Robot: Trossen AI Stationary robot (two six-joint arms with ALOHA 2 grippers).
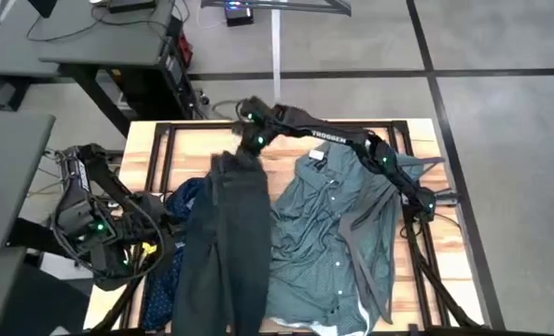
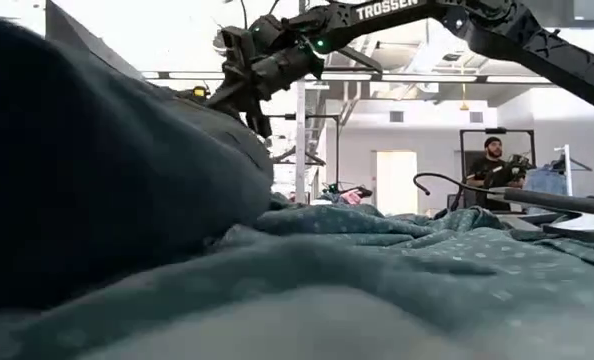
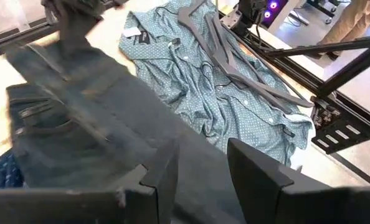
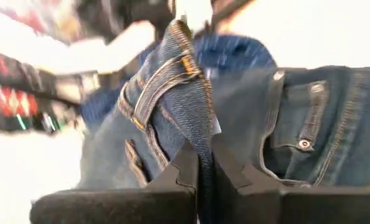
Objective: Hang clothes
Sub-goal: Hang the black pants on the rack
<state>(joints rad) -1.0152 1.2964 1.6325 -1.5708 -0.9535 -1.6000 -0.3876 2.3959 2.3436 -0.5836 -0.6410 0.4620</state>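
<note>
The dark charcoal jeans lie lengthwise down the table's middle, their waist raised at the far end. My right gripper is shut on that waist, and the low view shows it above the dark cloth. The teal-green shirt lies spread to the right of the jeans, with its collar toward the far edge. The navy dotted shirt lies bunched at the left, partly under the jeans. My left gripper is open and hovers by the jeans' left side, touching nothing. My right gripper pinches a folded bit of the jeans' waistband between its two fingers, beside a belt loop. The fingers slant down from the far right. The waist is lifted off the table while the legs trail on it toward the near edge.
Grey-black hangers lie on the teal shirt's right half. A black rail frame runs along the table's far edge and sides. A person stands in the room beyond the table.
</note>
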